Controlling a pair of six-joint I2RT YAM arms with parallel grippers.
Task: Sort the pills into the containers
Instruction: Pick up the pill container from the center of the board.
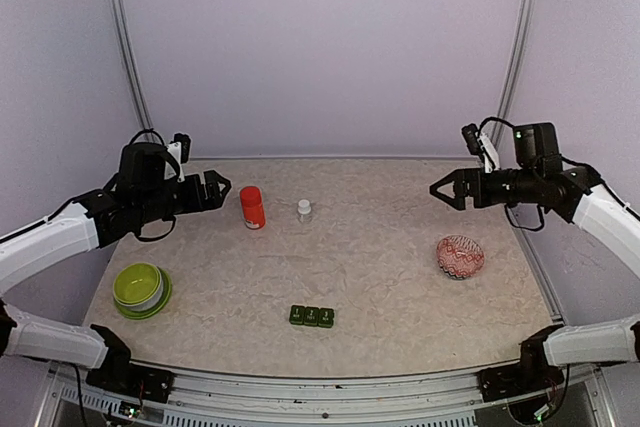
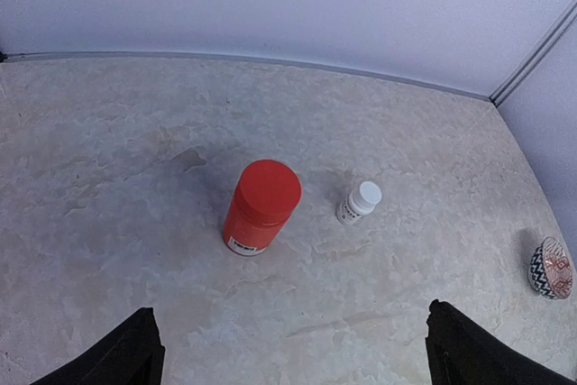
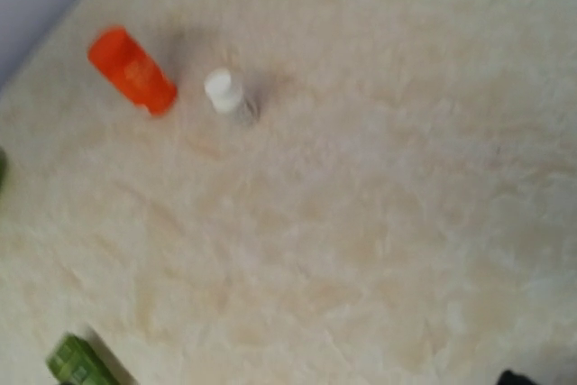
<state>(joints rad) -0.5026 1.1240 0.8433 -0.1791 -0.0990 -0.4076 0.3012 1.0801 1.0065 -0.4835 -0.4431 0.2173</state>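
Note:
The containers (image 1: 311, 316), a dark green strip of three joined lidded compartments, lie near the table's front middle; one end shows at the right wrist view's bottom left (image 3: 77, 362). No loose pills show. A red bottle (image 1: 252, 207) (image 2: 261, 207) (image 3: 132, 69) and a small white bottle (image 1: 304, 210) (image 2: 359, 202) (image 3: 225, 95) stand at the back middle. My left gripper (image 1: 222, 188) (image 2: 293, 358) hovers open just left of the red bottle, holding nothing. My right gripper (image 1: 440, 190) hangs open at the back right, above the table, holding nothing.
A lime-green bowl (image 1: 140, 289) sits at the front left. A red-and-white patterned bowl (image 1: 460, 256) (image 2: 551, 268) sits at the right, below my right gripper. Pale walls close the table (image 1: 380, 247) at the back and sides.

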